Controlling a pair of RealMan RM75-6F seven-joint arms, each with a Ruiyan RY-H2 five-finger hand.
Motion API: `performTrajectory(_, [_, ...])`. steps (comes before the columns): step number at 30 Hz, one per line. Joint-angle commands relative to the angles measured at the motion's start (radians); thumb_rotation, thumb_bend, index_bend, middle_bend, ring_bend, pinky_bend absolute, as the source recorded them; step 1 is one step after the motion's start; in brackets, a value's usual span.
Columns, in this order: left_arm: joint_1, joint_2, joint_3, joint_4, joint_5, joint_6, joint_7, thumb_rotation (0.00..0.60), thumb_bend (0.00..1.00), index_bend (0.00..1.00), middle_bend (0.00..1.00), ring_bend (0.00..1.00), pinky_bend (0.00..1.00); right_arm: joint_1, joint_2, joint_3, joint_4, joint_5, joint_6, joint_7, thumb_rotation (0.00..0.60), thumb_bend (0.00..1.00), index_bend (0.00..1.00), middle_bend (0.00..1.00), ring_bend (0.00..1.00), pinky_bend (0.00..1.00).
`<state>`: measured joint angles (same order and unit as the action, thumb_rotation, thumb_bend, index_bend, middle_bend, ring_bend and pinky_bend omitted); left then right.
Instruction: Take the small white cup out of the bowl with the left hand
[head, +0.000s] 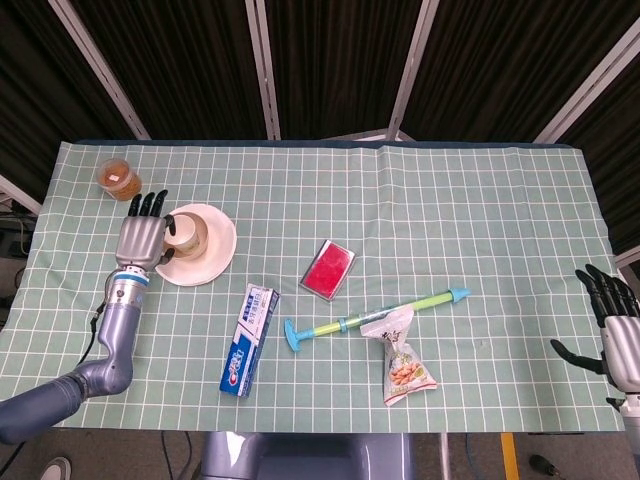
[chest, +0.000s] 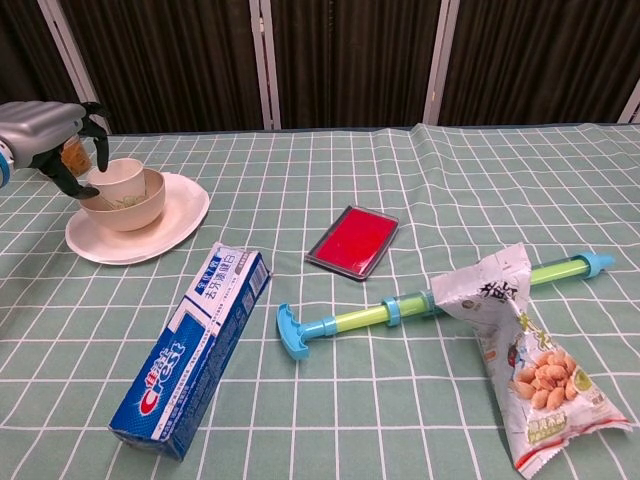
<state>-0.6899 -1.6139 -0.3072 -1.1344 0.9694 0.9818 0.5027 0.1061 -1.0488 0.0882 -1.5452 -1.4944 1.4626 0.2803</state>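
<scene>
The small white cup (head: 191, 231) (chest: 118, 179) stands upright inside a beige bowl (head: 207, 249) (chest: 128, 211), which sits on a white plate (head: 218, 262) (chest: 150, 235) at the table's left. My left hand (head: 143, 236) (chest: 52, 138) hovers right beside the cup on its left. Its fingers are spread and curve toward the rim, holding nothing. My right hand (head: 612, 335) shows only in the head view, open at the far right table edge, away from everything.
A jar of brown contents (head: 119, 178) stands behind the left hand. A blue toothpaste box (head: 250, 340) (chest: 192, 350), a red case (head: 329, 269) (chest: 352, 240), a green-blue rod (head: 375, 315) (chest: 350, 320) and a snack bag (head: 403, 362) (chest: 520, 360) lie mid-table.
</scene>
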Motion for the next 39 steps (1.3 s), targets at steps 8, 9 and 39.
performTrajectory(8, [-0.023, -0.030, 0.009, 0.047, -0.035, -0.022, 0.005, 0.600, 0.37, 0.55, 0.00, 0.00, 0.00, -0.001, 0.001, 0.004, 0.005, 0.004, 0.001, 0.010, 0.600, 0.09, 0.01, 0.00, 0.00, 0.00])
performTrajectory(9, [-0.024, -0.031, 0.011, 0.049, -0.036, -0.022, 0.005, 0.600, 0.37, 0.56, 0.00, 0.00, 0.00, -0.001, 0.001, 0.004, 0.005, 0.004, 0.002, 0.010, 0.600, 0.09, 0.01, 0.00, 0.00, 0.00])
performTrajectory(39, [0.112, 0.231, 0.123, -0.349, 0.213, 0.179, -0.119, 0.600, 0.50, 0.60, 0.00, 0.00, 0.00, -0.009, -0.002, 0.001, -0.008, -0.016, 0.025, -0.012, 0.600, 0.09, 0.01, 0.00, 0.00, 0.00])
